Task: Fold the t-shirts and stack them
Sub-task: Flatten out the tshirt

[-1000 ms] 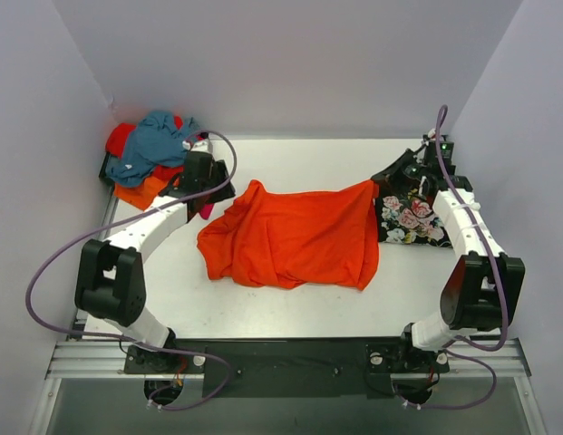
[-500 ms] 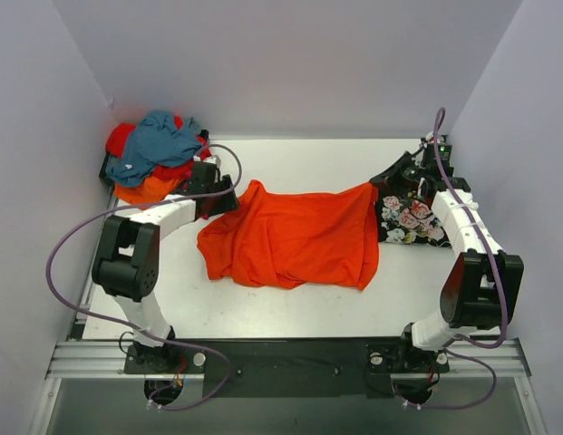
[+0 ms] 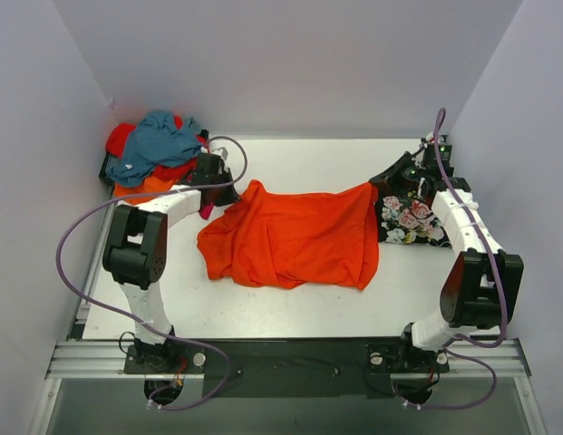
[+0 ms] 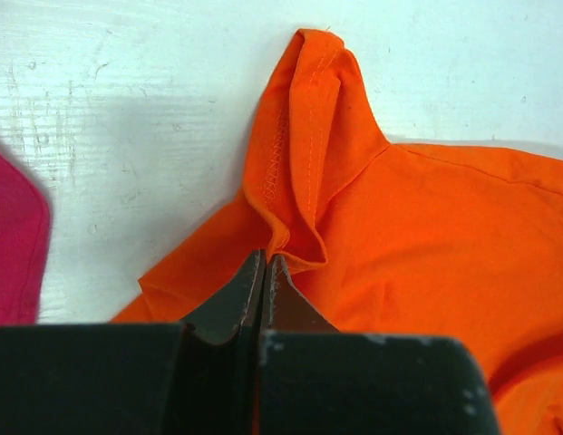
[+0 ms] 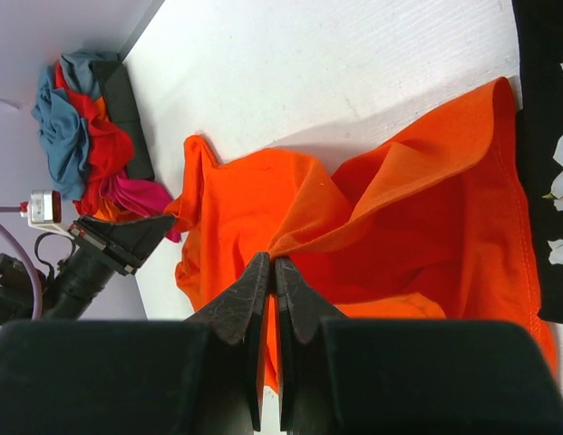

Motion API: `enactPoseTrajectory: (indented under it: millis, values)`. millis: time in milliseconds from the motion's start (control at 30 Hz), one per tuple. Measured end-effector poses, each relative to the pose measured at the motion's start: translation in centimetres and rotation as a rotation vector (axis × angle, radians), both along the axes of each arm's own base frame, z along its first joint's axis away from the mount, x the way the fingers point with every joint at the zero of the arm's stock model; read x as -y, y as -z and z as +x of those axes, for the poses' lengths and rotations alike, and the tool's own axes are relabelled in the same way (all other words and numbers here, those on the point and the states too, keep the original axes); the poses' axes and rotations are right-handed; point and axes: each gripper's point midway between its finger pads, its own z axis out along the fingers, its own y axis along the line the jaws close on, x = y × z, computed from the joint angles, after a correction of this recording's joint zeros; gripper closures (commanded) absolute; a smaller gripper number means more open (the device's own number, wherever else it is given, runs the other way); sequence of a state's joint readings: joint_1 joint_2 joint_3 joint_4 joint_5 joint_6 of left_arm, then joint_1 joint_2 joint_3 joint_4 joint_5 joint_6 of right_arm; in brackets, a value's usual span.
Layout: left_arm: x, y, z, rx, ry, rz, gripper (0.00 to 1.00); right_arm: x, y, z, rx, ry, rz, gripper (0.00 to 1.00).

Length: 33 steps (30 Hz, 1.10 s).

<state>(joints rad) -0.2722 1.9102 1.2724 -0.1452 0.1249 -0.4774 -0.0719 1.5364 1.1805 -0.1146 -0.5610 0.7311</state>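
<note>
While a heap of unfolded t-shirts [image 3: 154, 159] (teal, red, orange) waits at upper left of the top view, the left gripper [image 3: 227, 190] sits just right of it. Its fingers are pressed together on a hemmed fold at the upper-left corner of the orange t-shirt [image 3: 290, 240]. Wrist view shows cloth bunched at the tips, w/ a magenta shirt [image 4: 14, 245] at that frame's left edge. The orange t-shirt lies ctr frame on the white table [image 3: 299, 159], long axis running left-right, spanning btwn both arms. Neck end vs hem end: can't tell, too rumpled. At its upper-right corner the right gripper [image 3: 379, 186] is clamped on cloth too, folds fanning from the tips. A black floral shirt [image 3: 410, 219] lies flat right against the orange edge. Next move prob. hinges on this: each gripper has one far corner and the shirt body lies toward frame bottom, so the far edge can be tensioned along the long axis.
</note>
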Motion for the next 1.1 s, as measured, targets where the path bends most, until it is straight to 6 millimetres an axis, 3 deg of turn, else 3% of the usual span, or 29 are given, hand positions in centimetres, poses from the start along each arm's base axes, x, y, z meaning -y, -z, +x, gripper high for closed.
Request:
enactPoseTrajectory:
  millis: [200,300,467,600,700,800,900,967,1100]
  values:
    - [-0.5,-0.7,0.6,0.020,-0.010,0.032,1.00,0.0,1.1,0.4,-0.038,-0.002,0.006,1.00]
    - [-0.9,-3.0,2.0,0.059,-0.027,0.064,1.00,0.1,1.1,2.1,-0.061,-0.002,0.010,1.00]
    - [-1.4,-11.0,5.7,0.210,-0.070,0.094,1.00,0.0,-1.7,5.5,-0.024,-0.004,0.033,1.00]
    - [-2.4,-18.6,7.1,0.330,-0.103,0.100,1.00,-0.2,-6.9,6.9,0.063,-0.021,0.053,1.00]
    - [-3.6,-24.6,6.8,0.411,-0.129,0.100,1.00,-0.3,-11.4,7.1,0.158,-0.045,0.076,1.00]
    - [-4.9,-30.7,4.6,0.498,-0.146,0.095,1.00,-0.1,-15.4,5.9,0.231,-0.065,0.107,1.00]
    - [-6.4,-36.5,0.5,0.597,-0.166,0.089,1.00,0.7,-19.5,3.1,0.298,-0.059,0.123,1.00]
    - [-7.5,-40.7,-3.1,0.681,-0.182,0.078,1.00,1.3,-22.6,0.5,0.370,-0.051,0.118,1.00]
    - [-10.1,-48.0,-11.3,0.874,-0.224,0.052,1.00,1.8,-28.5,-6.8,0.542,-0.025,0.078,1.00]
